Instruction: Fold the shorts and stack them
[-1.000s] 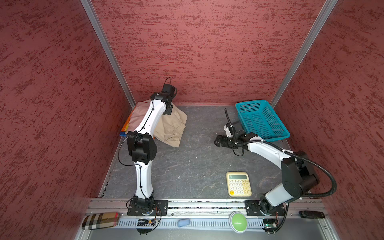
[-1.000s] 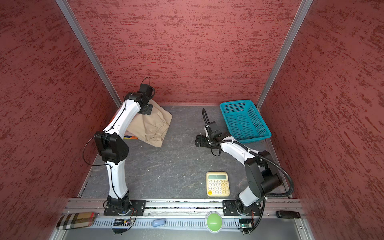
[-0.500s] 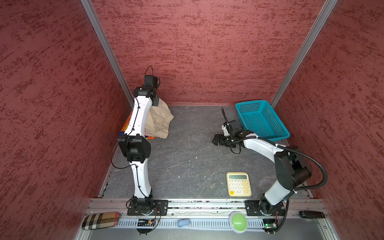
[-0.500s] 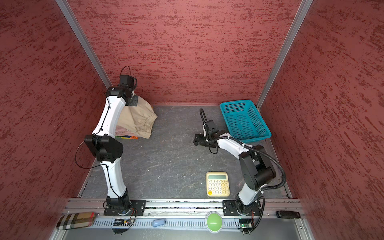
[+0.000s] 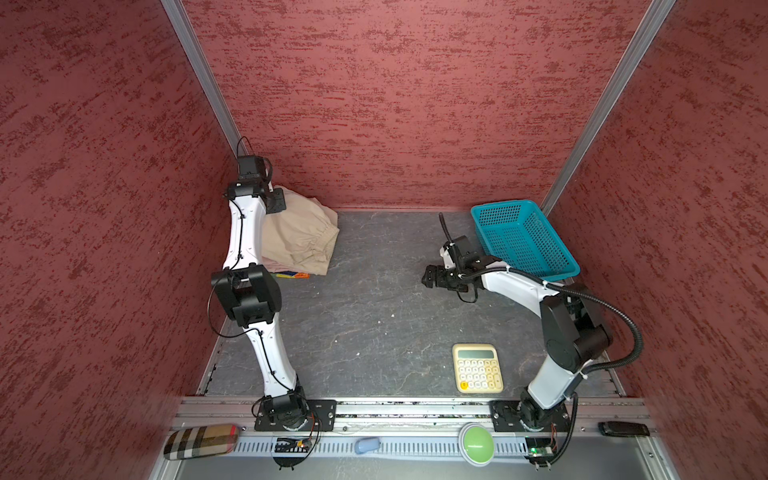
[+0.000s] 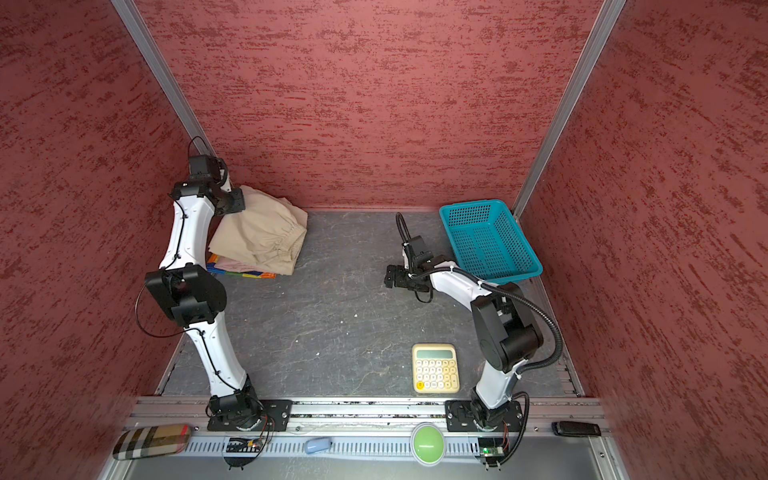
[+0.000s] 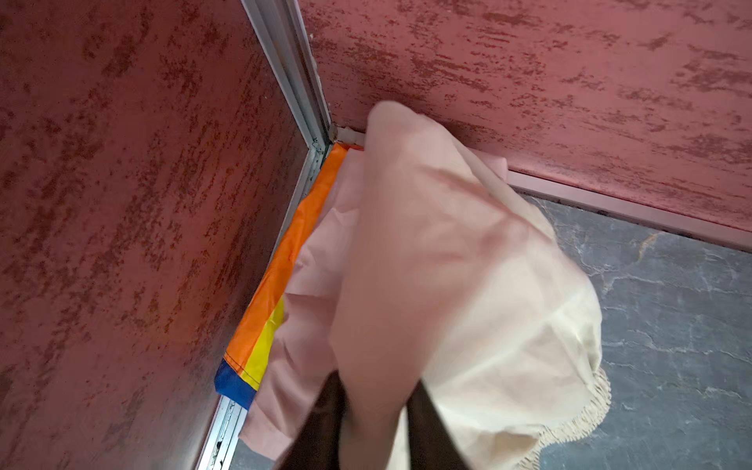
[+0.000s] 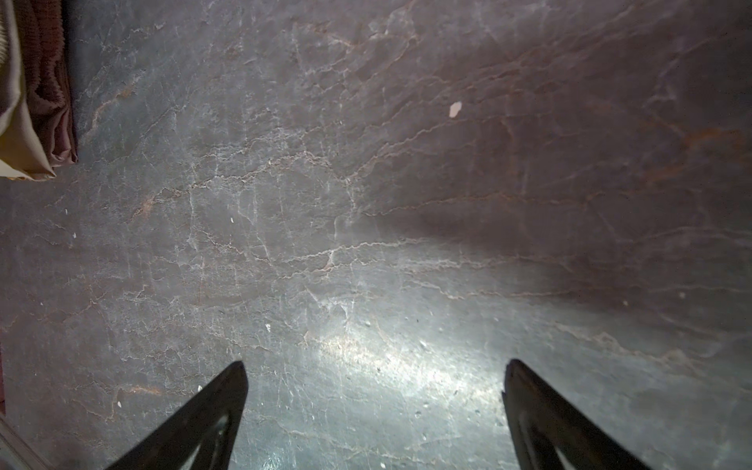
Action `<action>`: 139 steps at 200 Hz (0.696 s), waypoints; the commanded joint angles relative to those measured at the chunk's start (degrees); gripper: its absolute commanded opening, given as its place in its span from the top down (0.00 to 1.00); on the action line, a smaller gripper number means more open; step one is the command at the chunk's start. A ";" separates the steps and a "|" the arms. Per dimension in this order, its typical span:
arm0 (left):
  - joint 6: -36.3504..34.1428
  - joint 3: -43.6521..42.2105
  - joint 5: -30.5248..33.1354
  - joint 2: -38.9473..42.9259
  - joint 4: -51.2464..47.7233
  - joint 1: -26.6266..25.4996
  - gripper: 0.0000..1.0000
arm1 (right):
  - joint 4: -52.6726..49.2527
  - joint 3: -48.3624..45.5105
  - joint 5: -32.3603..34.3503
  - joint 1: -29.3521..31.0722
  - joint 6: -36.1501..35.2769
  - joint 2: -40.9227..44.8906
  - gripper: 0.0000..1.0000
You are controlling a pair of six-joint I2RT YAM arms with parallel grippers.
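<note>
The beige shorts (image 5: 301, 239) are pinched by an edge in the left gripper (image 7: 376, 390) above the pink shorts (image 7: 309, 325) and rainbow shorts (image 7: 264, 309) in the far-left corner (image 7: 325, 142), apparently for stacking, while the right gripper (image 8: 375, 364) is held wide and empty, out of the way.

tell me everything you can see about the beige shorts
The beige shorts are soft, thin-looking cloth with a gathered elastic waist turned toward the table's middle. They lie folded atop the pink shorts and rainbow shorts in the far left corner. Their far edge rises into the left claw, cloth between its jaws; whether it is gripped cannot be told.
</note>
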State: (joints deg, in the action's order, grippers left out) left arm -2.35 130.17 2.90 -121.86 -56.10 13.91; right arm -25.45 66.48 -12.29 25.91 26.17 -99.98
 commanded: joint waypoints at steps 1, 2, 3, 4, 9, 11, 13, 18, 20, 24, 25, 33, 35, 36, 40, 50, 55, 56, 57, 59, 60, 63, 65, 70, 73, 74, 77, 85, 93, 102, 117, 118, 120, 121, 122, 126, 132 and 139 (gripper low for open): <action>2.73 -0.31 -4.10 -4.21 3.12 2.33 0.57 | -1.52 2.24 -0.80 -0.29 -1.78 0.44 0.01; 2.89 -0.29 -4.20 -4.28 3.02 2.42 0.54 | -1.57 2.25 -0.80 -0.31 -1.85 0.51 0.01; 3.06 -0.28 -4.25 -4.40 2.93 2.52 0.50 | -1.59 2.29 -0.80 -0.32 -1.88 0.59 0.01; 3.19 -0.18 -4.28 -4.55 2.84 2.61 0.47 | -1.65 2.32 -0.80 -0.33 -1.99 0.67 0.01; 4.03 0.01 -4.30 -4.98 2.45 3.22 0.25 | -1.85 2.42 -0.72 -0.42 -2.15 1.03 0.01; 4.35 0.09 -4.24 -5.08 2.34 3.40 0.19 | -1.92 2.43 -0.67 -0.49 -2.24 1.24 0.01; 4.56 0.13 -4.26 -5.17 2.14 3.53 0.14 | -2.00 2.43 -0.64 -0.55 -2.33 1.40 0.01; 5.22 0.12 -4.46 -5.24 1.77 3.98 0.05 | -2.11 2.43 -0.42 -0.72 -2.55 1.96 0.01; 5.42 0.09 -4.47 -5.19 1.67 4.07 0.01 | -2.20 2.43 -0.31 -0.83 -2.54 2.27 0.01; 5.78 0.04 -4.48 -4.97 1.53 4.24 0.00 | -2.42 2.36 -0.07 -1.05 -2.68 2.75 0.01; 5.87 0.02 -4.43 -4.92 1.52 4.30 0.00 | -2.46 2.35 -0.04 -1.13 -2.69 2.85 0.01; 6.20 -0.24 -4.93 -4.08 1.57 4.62 0.01 | -2.90 2.13 0.61 -1.79 -2.88 4.26 0.01; 6.28 -0.28 -5.10 -3.84 1.57 4.63 0.01 | -2.99 2.05 0.76 -2.02 -2.95 4.58 0.01; 6.29 -0.32 -5.09 -3.70 1.59 4.63 0.01 | -3.05 1.97 0.86 -2.10 -2.96 4.82 0.01; 6.53 -0.43 -5.32 -3.13 1.60 4.70 0.01 | -3.19 1.71 1.22 -2.59 -3.09 5.63 0.01; 7.01 -0.87 -5.99 -1.15 1.66 4.57 0.01 | -3.61 0.72 2.95 -3.91 -3.31 8.44 0.01; 7.25 -1.40 -6.27 0.25 1.88 4.36 0.01 | -3.79 0.11 4.48 -4.71 -3.47 10.08 0.01; 7.26 -1.54 -6.34 0.25 1.98 4.27 0.01 | -3.80 -0.05 4.79 -4.85 -3.53 10.47 0.01; 7.31 -1.69 -6.38 0.63 2.10 4.23 0.01 | -3.81 -0.22 5.11 -4.97 -3.56 10.80 0.01; 7.46 -2.07 -6.51 1.36 2.39 4.09 0.01 | -3.81 -0.52 5.75 -5.27 -3.67 11.62 0.01; 7.45 -2.31 -6.51 1.71 2.57 4.06 0.01 | -3.77 -0.71 6.12 -5.48 -3.71 12.03 0.01; 7.59 -3.14 -6.61 2.84 3.03 3.84 0.01 | -3.80 -1.25 7.18 -5.90 -3.88 13.21 0.01; 7.77 -3.84 -6.66 3.67 3.56 3.66 0.01 | -3.77 -1.66 7.90 -6.23 -3.99 13.93 0.01; 7.99 -6.10 -6.99 5.99 5.17 3.31 0.01 | -3.53 -2.57 9.93 -7.07 -4.33 15.99 0.01; 8.10 -7.80 -7.34 7.98 5.86 3.05 0.01 | -3.34 -3.38 11.28 -7.56 -4.65 17.82 0.01; 8.12 -8.43 -7.49 8.59 6.32 3.01 0.01 | -3.31 -3.64 11.75 -7.73 -4.64 18.39 0.01; 8.29 -10.27 -7.99 10.28 7.74 2.78 0.01 | -3.17 -4.28 13.27 -8.29 -4.84 19.79 0.01; 8.70 -16.59 -9.45 15.31 12.32 2.33 0.00 | -2.65 -6.04 17.30 -9.48 -5.43 23.19 0.01; 9.29 -24.36 -11.10 20.70 18.29 1.90 0.01 | -1.78 -8.31 21.63 -10.88 -6.37 26.43 0.01; 9.63 -34.04 -12.87 26.74 26.27 1.34 0.01 | -0.58 -10.86 26.35 -12.27 -7.45 29.67 0.01; 9.12 -49.55 -14.93 35.74 39.96 0.22 0.01 | 1.73 -14.79 33.53 -15.38 -8.71 33.90 0.01; 9.08 -50.71 -15.02 36.22 40.69 0.14 0.01 | 1.99 -15.10 33.86 -15.51 -8.78 34.12 0.01; 8.95 -52.67 -15.02 37.19 42.05 -0.03 0.01 | 2.56 -15.64 34.47 -15.91 -9.04 34.61 0.01; 8.90 -53.54 -15.11 37.60 42.70 -0.07 0.01 | 2.84 -15.97 34.85 -16.12 -9.21 34.86 0.01; 8.92 -54.41 -15.16 38.07 43.33 -0.09 0.01 | 3.12 -16.31 35.22 -16.36 -9.39 35.08 0.01; 8.79 -57.71 -14.73 39.84 45.54 -0.53 0.01 | 4.31 -17.58 36.41 -17.04 -9.90 35.93 0.01; 8.93 -62.24 -13.73 42.10 48.46 -0.93 0.01 | 6.38 -19.47 38.09 -17.98 -10.45 37.14 0.01; 9.03 -67.26 -12.82 44.76 51.53 -1.29 0.01 | 9.12 -21.95 39.71 -19.02 -11.08 38.45 0.01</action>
State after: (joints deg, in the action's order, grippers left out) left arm 6.00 77.69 -9.08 -81.89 -23.11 13.47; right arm -23.42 51.40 14.02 9.91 19.16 -64.16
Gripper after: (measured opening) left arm 0.994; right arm 0.990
